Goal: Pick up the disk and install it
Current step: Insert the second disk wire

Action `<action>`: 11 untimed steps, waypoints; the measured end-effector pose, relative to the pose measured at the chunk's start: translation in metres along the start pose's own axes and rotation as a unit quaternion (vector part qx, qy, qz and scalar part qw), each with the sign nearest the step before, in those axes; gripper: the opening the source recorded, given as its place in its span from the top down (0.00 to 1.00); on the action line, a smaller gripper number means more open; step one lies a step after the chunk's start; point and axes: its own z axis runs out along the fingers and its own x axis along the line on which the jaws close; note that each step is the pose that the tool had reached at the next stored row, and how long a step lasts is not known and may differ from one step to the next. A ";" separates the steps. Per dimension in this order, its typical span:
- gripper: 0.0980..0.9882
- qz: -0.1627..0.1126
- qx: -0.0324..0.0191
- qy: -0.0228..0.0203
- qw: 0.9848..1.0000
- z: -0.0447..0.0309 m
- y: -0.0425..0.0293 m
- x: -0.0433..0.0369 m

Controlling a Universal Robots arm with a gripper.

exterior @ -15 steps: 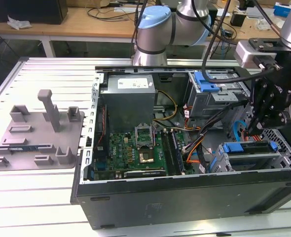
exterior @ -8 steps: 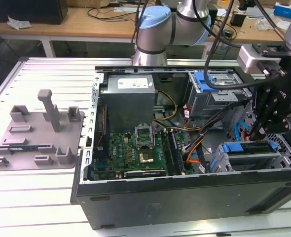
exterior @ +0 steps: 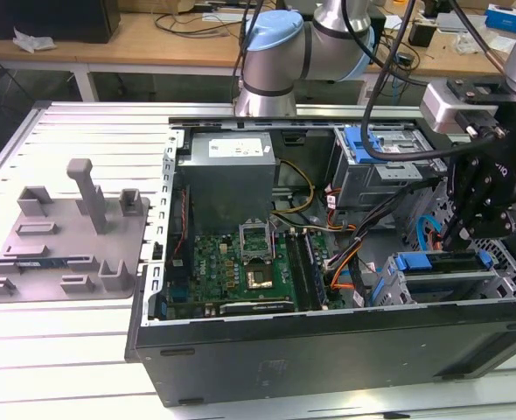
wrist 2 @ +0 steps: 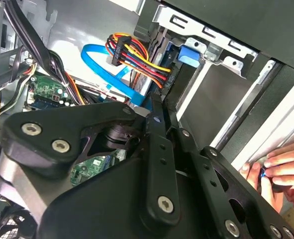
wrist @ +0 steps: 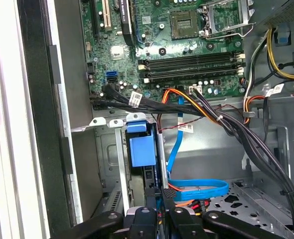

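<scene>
The disk (exterior: 442, 262) sits in the lower drive cage at the front of the open computer case, its blue carrier along the top edge. My gripper (exterior: 455, 234) hangs straight over it, with the tips down at the carrier. In the first wrist view the blue carrier (wrist: 141, 149) stands edge-on in its slot, just ahead of my gripper (wrist: 159, 196). Its fingers are drawn together and seem to hold something thin. In the second wrist view the gripper (wrist 2: 162, 112) points along the slot toward the carrier's blue tab (wrist 2: 189, 56).
Orange and black power cables (wrist 2: 137, 57) and a blue data cable (wrist: 197, 186) lie close beside the slot. A person's hands hold a small object clear of the case. A second cage with a blue carrier (exterior: 372, 144) stands behind. A grey moulded tray (exterior: 66, 236) lies on the exterior view's left.
</scene>
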 end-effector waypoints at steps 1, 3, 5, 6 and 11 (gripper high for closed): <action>0.93 0.000 0.000 0.000 1.000 0.0000 0.0000 0.0000; 0.93 0.000 0.000 0.000 1.000 0.0001 -0.0001 0.0000; 0.93 0.000 0.000 0.000 1.000 0.0002 -0.0007 0.0000; 0.93 0.000 0.000 0.000 1.000 0.0005 -0.0015 -0.0001; 0.93 0.000 0.000 0.000 1.000 0.0026 -0.0019 -0.0002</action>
